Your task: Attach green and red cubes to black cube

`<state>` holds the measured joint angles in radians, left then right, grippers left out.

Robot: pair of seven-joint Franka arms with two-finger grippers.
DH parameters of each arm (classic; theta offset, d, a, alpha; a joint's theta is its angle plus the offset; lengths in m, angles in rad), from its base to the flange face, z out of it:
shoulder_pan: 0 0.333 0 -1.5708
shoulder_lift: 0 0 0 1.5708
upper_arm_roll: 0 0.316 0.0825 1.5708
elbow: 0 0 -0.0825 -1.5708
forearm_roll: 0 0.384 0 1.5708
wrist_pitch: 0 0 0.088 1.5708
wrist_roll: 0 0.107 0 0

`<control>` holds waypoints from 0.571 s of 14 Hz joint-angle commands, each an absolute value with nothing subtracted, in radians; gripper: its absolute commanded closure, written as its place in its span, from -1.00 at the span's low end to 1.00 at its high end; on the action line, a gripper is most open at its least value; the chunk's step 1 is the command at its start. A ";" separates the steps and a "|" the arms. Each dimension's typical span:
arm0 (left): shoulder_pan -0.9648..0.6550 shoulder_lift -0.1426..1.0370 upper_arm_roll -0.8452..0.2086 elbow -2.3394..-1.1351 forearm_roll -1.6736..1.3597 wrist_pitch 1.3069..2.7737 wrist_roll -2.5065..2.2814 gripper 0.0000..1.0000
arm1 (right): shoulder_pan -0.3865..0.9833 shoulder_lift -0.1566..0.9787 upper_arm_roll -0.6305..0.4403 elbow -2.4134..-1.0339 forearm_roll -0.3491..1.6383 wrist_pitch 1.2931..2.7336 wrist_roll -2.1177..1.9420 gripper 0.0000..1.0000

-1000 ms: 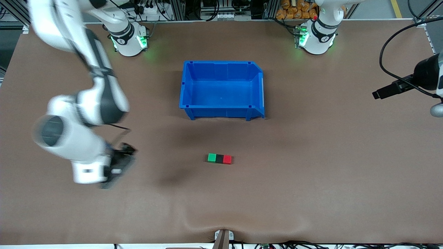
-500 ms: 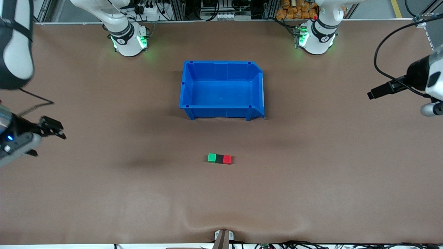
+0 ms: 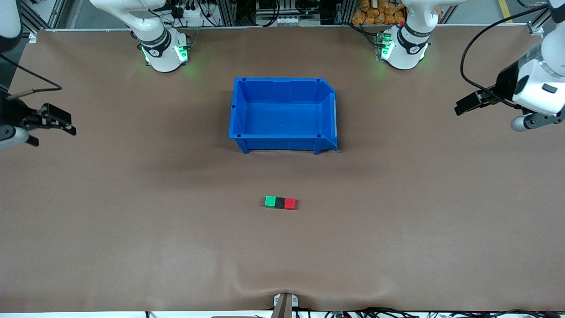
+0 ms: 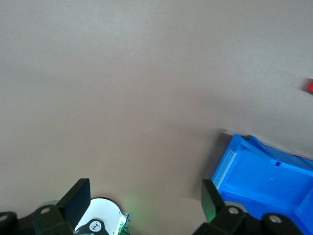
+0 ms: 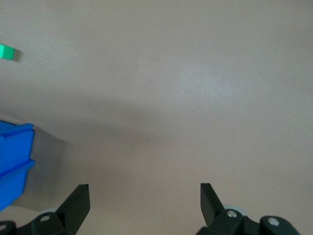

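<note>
The green cube (image 3: 269, 202), black cube (image 3: 280, 202) and red cube (image 3: 289, 203) lie touching in one row on the brown table, black in the middle, nearer to the front camera than the blue bin. My right gripper (image 3: 69, 124) hangs open and empty over the right arm's end of the table. My left gripper (image 3: 463, 106) hangs open and empty over the left arm's end. The right wrist view shows its open gripper (image 5: 144, 203) and the green cube (image 5: 7, 51). The left wrist view shows its open gripper (image 4: 145, 205) and the red cube (image 4: 309, 86) at the edge.
An empty blue bin (image 3: 282, 143) stands mid-table, between the cube row and the arm bases; it also shows in the left wrist view (image 4: 264, 176) and the right wrist view (image 5: 12, 166). The left arm's base (image 4: 100, 223) shows between the left fingers.
The right arm has swung from near the cubes out to its end of the table. The left gripper has shifted slightly toward the bases. The cube row has not moved.
</note>
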<state>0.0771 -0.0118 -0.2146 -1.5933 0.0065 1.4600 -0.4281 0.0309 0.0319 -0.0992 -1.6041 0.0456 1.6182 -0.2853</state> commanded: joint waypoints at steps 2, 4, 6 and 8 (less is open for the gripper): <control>0.014 -0.109 -0.154 -1.710 0.029 1.541 -0.402 -1.00 | 0.029 -0.027 -0.103 -1.617 0.023 1.547 -0.158 -1.00; -0.046 -0.120 -0.077 -1.721 0.038 1.572 -0.390 -1.00 | 0.028 -0.037 -0.103 -1.614 0.023 1.534 -0.106 -1.00; -0.048 -0.133 -0.071 -1.756 0.038 1.630 -0.333 -1.00 | 0.028 -0.034 -0.103 -1.577 0.023 1.481 -0.060 -1.00; -0.057 -0.132 -0.061 -1.761 0.041 1.683 -0.247 -1.00 | 0.022 -0.023 -0.103 -1.533 0.026 1.465 -0.057 -1.00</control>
<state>-0.0343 -0.1014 -0.0795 -1.7184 0.0212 1.6274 -0.3115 0.0301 -0.0223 -0.1059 -1.5740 0.0350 1.4942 -0.0846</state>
